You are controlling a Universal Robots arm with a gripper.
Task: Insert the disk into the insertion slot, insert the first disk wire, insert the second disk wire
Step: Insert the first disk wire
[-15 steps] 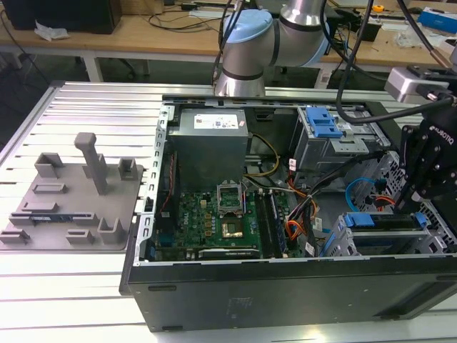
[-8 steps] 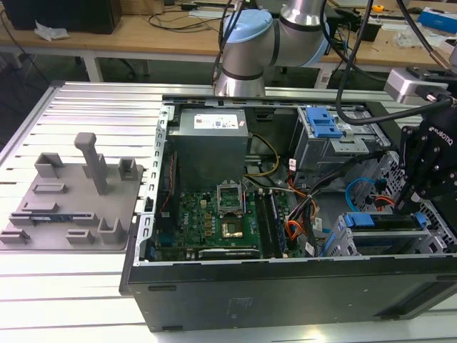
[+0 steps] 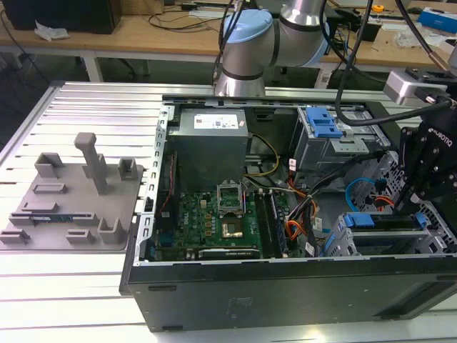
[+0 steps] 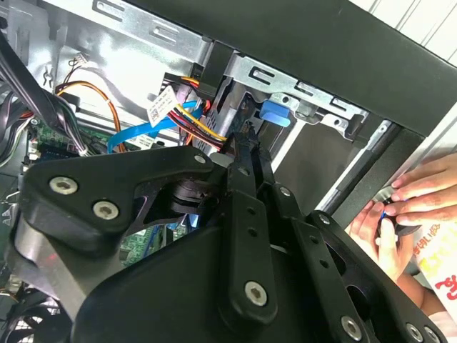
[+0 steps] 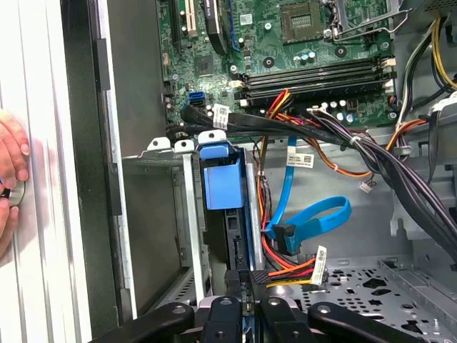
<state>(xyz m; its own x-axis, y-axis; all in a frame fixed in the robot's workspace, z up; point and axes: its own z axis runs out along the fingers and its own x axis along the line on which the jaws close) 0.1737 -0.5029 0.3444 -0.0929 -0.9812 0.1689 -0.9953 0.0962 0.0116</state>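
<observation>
Blue-framed, one disk (image 5: pixel 223 187) stands in the insertion slot (image 5: pixel 188 232) (tool (image 5: pixel 247 280) clenched on the first disk wire (image 5: pixel 296 270)).

The disk (image 5: pixel 223 182) has a glossy blue plastic frame, the insertion slot (image 5: pixel 188 214) is dull grey sheet metal, and the gripper (image 5: pixel 246 283) is matt black.

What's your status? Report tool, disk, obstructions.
Tool at first disk wire plug. Disk seated in insertion slot. Second disk wire loops alongside. Person's hand outside case wall.
</observation>
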